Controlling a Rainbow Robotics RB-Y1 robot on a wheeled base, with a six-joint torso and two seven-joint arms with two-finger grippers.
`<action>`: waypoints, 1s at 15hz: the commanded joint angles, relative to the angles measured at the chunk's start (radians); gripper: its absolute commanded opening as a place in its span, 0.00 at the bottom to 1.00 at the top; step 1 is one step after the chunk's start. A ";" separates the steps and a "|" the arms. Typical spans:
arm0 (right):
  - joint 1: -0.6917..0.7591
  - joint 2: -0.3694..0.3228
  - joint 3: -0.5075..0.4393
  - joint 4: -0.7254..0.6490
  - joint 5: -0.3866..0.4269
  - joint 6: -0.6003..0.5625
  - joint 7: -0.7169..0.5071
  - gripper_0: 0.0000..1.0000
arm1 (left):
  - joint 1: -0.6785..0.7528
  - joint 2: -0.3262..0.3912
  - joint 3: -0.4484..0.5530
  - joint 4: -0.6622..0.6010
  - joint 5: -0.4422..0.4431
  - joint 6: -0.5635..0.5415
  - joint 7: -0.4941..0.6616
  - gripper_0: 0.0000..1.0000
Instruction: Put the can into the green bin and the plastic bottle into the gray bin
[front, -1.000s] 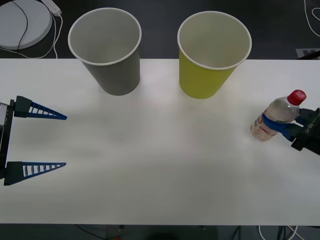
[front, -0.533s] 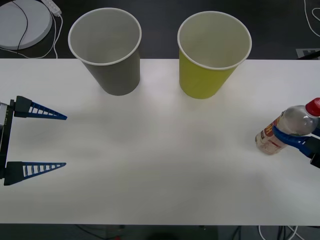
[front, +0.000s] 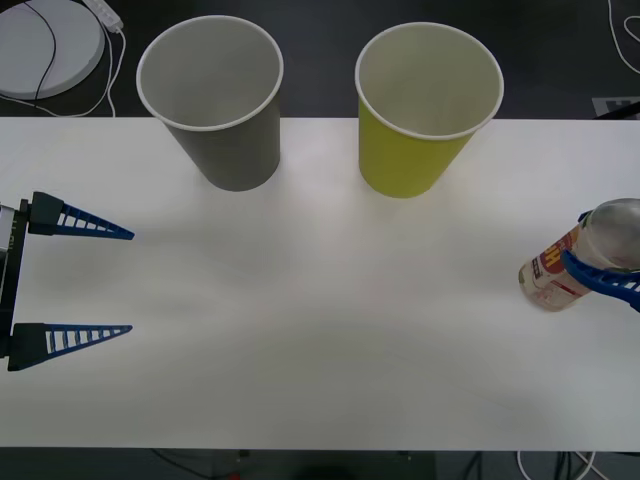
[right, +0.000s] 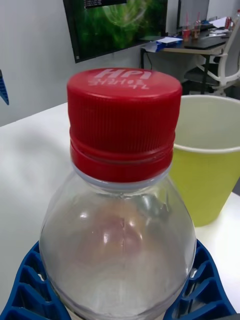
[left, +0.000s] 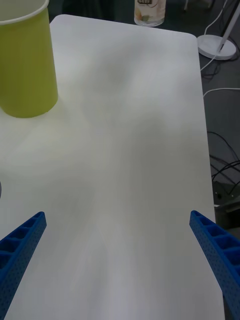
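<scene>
At the right edge of the frame, the plastic bottle is gripped around its body by the right tool, tilted with its base toward the middle of the white desk. At the left edge, the left tool is held slanting downward above the desk, its blue fingers spread wide. The gray bin and the green bin stand upright side by side at the upper middle.
</scene>
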 joint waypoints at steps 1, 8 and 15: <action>0.001 -0.020 -0.040 -0.050 0.000 0.000 -0.022 0.00 | 0.000 0.000 0.000 0.000 0.000 0.000 0.000 1.00; 0.038 -0.073 -0.133 -0.281 0.132 0.070 -0.359 0.00 | 0.000 0.000 0.000 0.000 0.000 0.000 0.000 1.00; -0.013 -0.135 -0.189 -0.479 0.338 0.092 -0.806 0.00 | 0.000 0.000 0.000 0.000 0.000 0.000 0.000 1.00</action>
